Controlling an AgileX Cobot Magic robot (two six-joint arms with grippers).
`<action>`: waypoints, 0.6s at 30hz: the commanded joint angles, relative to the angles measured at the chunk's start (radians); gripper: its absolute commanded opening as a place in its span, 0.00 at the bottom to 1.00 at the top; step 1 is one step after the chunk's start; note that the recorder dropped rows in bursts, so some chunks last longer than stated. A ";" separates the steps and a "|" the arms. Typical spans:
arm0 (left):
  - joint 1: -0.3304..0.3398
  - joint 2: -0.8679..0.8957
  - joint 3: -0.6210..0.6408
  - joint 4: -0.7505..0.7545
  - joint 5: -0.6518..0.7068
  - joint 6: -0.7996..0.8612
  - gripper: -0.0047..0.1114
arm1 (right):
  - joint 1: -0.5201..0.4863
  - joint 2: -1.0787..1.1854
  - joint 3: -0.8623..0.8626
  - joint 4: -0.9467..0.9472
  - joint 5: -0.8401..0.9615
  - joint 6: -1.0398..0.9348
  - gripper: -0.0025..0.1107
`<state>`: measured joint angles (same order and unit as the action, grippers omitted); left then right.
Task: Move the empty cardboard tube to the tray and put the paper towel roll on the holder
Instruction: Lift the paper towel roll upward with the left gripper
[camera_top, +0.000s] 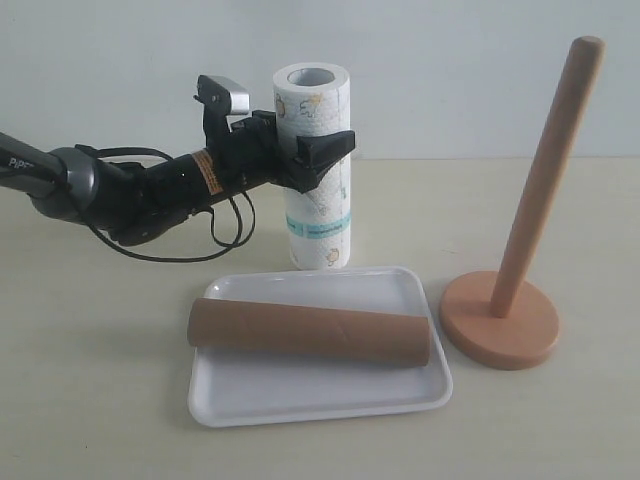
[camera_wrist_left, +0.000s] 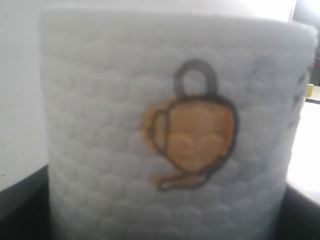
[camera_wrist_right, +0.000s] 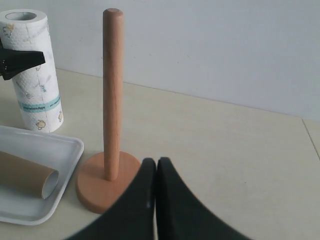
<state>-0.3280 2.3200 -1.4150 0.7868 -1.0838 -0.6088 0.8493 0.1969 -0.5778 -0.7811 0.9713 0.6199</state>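
Note:
The paper towel roll stands upright on the table behind the tray. My left gripper is shut on its upper part, one finger across the front and the other hidden behind. The roll fills the left wrist view, with a black finger at its edge. The empty cardboard tube lies lengthwise in the tray. The holder stands bare to the right of the tray. My right gripper is shut and empty, high above the table; it does not show in the exterior view.
The left arm and its loose black cable stretch over the table from the left edge. A pale wall runs behind the table. The right wrist view also shows the tray's corner with the tube's open end.

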 joint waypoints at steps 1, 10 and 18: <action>-0.008 -0.018 -0.004 -0.014 -0.022 -0.005 0.08 | -0.002 -0.002 0.000 -0.013 -0.001 -0.002 0.02; -0.008 -0.132 -0.004 -0.009 0.046 -0.006 0.08 | -0.002 -0.002 0.000 -0.013 -0.001 -0.002 0.02; -0.008 -0.228 -0.004 0.120 0.067 -0.136 0.08 | -0.002 -0.002 0.000 -0.013 -0.001 -0.002 0.02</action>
<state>-0.3280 2.1364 -1.4150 0.8619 -0.9943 -0.6926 0.8493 0.1969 -0.5778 -0.7811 0.9713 0.6199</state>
